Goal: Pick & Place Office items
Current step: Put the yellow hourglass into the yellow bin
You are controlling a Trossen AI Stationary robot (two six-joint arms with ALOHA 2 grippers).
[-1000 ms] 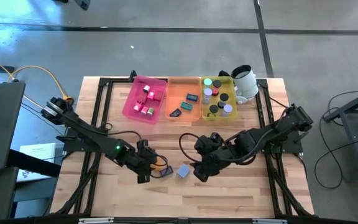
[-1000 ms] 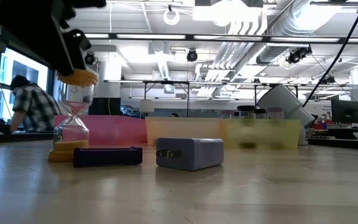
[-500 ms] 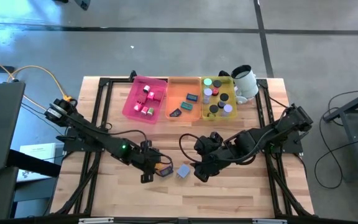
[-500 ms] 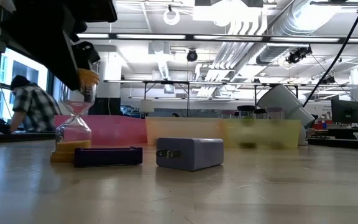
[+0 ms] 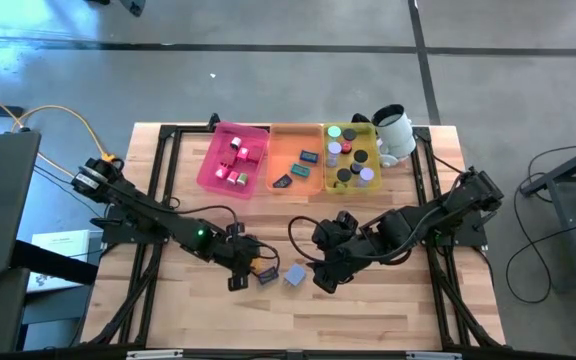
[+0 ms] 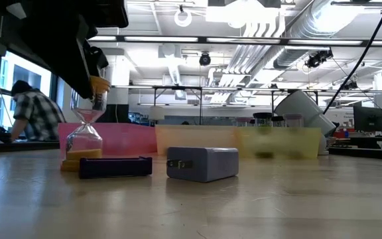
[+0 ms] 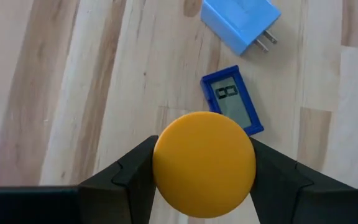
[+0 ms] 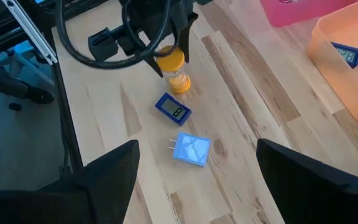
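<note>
- Between the left gripper's (image 7: 204,180) two dark fingers (image 7: 126,177) stands an orange-capped hourglass (image 6: 85,136), upright, its long axis vertical; the round orange top cap fills the gap from one finger to the other, so the fingers are clasped around that cap, though the low view leaves unclear whether the base is on the wood or just above it.
- Just past the fingertips lies a small dark blue flat rectangle with a grey display (image 7: 232,99), flat on the table (image 5: 388,300), its long axis running away from the fingers at a slant toward the charger.
- Beyond that rectangle, close to it but apart, sits a light blue plug-in charger block (image 7: 241,22), lying on its side with its two metal prongs pointing sideways along the tabletop.
- On the far side of the charger from the left fingers hovers the right gripper (image 5: 323,280), its fingers (image 8: 104,180) spread wide with nothing between them; the charger lies ahead of its fingertips.
- Well away from both grippers, along the table's far edge, sit a pink tray (image 5: 208,165), an orange tray (image 5: 280,150) and a yellow tray (image 5: 340,190), each holding small coloured pieces, with a white cup (image 5: 396,132) beside the yellow one.
- Behind the table, a person in a plaid shirt (image 6: 32,113) bends over a bench.
</note>
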